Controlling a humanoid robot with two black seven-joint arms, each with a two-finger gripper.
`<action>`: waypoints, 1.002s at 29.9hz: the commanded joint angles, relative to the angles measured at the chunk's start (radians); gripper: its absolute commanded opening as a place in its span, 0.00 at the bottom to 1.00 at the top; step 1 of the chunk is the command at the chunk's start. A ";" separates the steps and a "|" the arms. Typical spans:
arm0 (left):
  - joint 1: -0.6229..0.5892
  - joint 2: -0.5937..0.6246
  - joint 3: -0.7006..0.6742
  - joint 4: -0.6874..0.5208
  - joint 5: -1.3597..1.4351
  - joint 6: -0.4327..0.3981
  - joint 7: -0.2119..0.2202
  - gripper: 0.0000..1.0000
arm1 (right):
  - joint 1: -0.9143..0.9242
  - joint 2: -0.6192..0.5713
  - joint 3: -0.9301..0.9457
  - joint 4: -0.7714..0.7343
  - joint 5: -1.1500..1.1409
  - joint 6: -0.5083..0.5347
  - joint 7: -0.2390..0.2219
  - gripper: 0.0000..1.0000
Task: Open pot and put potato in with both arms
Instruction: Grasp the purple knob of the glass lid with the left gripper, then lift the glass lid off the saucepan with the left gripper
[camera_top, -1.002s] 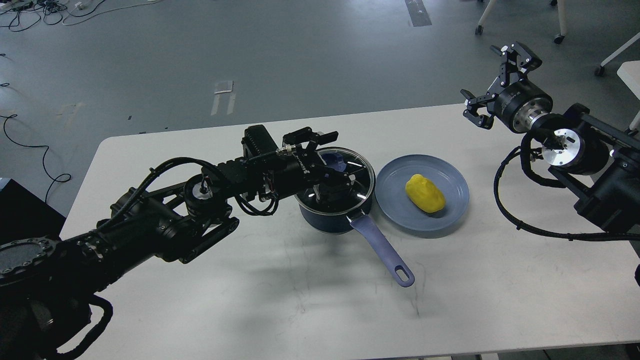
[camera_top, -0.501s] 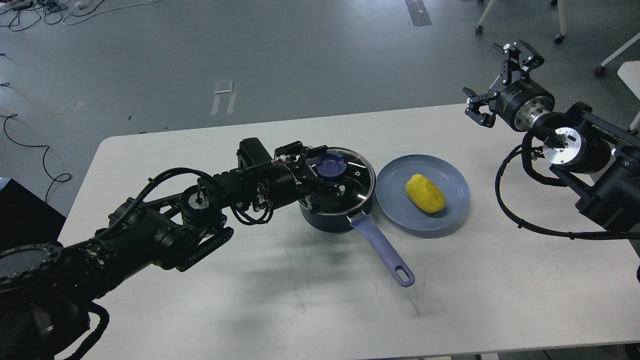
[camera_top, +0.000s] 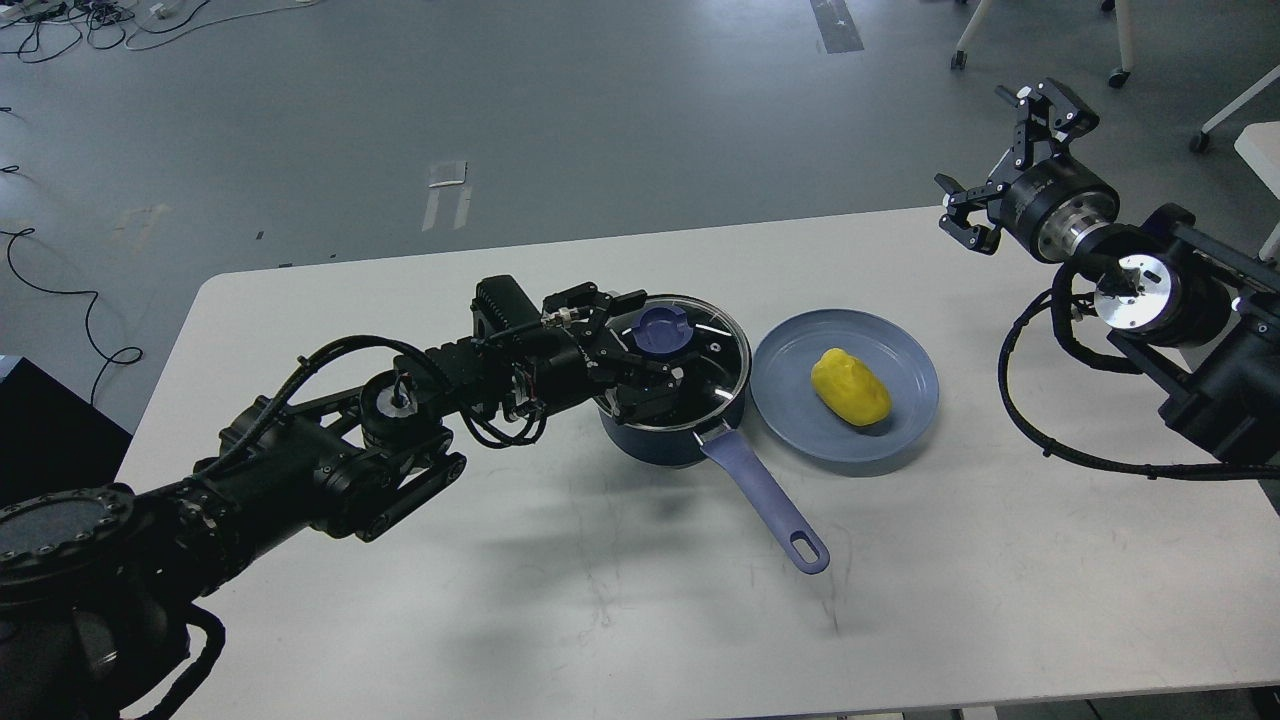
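pot (camera_top: 668, 432): dark blue; centre of white table (camera_top: 500, 600); long handle points toward the near edge
lid (camera_top: 700, 365): glass; still on pot; blue knob (camera_top: 660, 331) on top
left gripper (camera_top: 648, 355): over the lid; fingers spread either side of knob; whether they touch it, cannot tell
potato (camera_top: 850, 387): yellow; lies on blue plate (camera_top: 790, 400) just right of pot
right gripper (camera_top: 1005, 150): raised beyond table's far right edge; fingers wide apart; holds nothing
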 joint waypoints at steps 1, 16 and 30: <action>-0.002 -0.009 0.000 0.017 0.002 0.000 0.000 0.84 | -0.002 -0.001 0.000 -0.001 0.000 0.000 0.000 1.00; -0.021 -0.002 0.069 0.006 0.003 0.014 0.000 0.31 | -0.020 -0.001 -0.002 -0.008 -0.002 0.000 0.003 1.00; -0.118 0.038 0.066 -0.092 -0.047 0.018 0.000 0.31 | -0.020 -0.001 -0.005 -0.006 -0.002 0.000 0.003 1.00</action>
